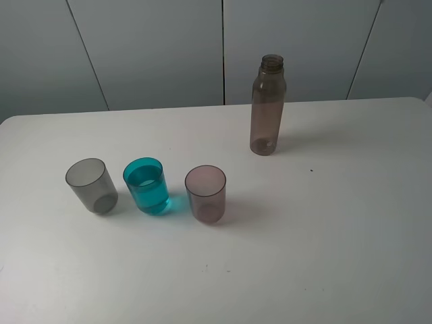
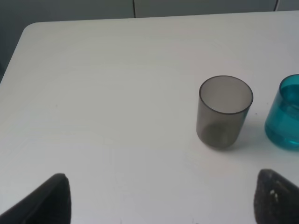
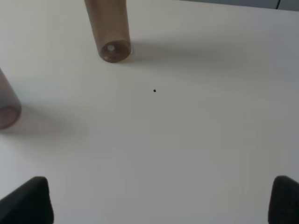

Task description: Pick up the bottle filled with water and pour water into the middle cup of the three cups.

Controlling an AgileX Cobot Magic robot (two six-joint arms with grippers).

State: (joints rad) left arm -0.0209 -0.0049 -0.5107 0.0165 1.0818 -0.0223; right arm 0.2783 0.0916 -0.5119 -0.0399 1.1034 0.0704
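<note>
The bottle (image 1: pixel 267 108) stands upright and uncapped at the back right of the white table; its base also shows in the right wrist view as the bottle (image 3: pixel 110 32). The three cups stand in a row near the front left: a smoky grey cup (image 1: pixel 91 185), the teal middle cup (image 1: pixel 146 186) with liquid in it, and a pinkish-mauve cup (image 1: pixel 206 194). My left gripper (image 2: pixel 166 205) is open, back from the grey cup (image 2: pixel 225 112) and the teal cup (image 2: pixel 285 114). My right gripper (image 3: pixel 159 205) is open, well short of the bottle. Neither gripper appears in the exterior high view.
The white table (image 1: pixel 324 236) ends at a rounded back edge against grey wall panels (image 1: pixel 155 47). A small dark speck (image 1: pixel 311 170) lies on the table right of the bottle.
</note>
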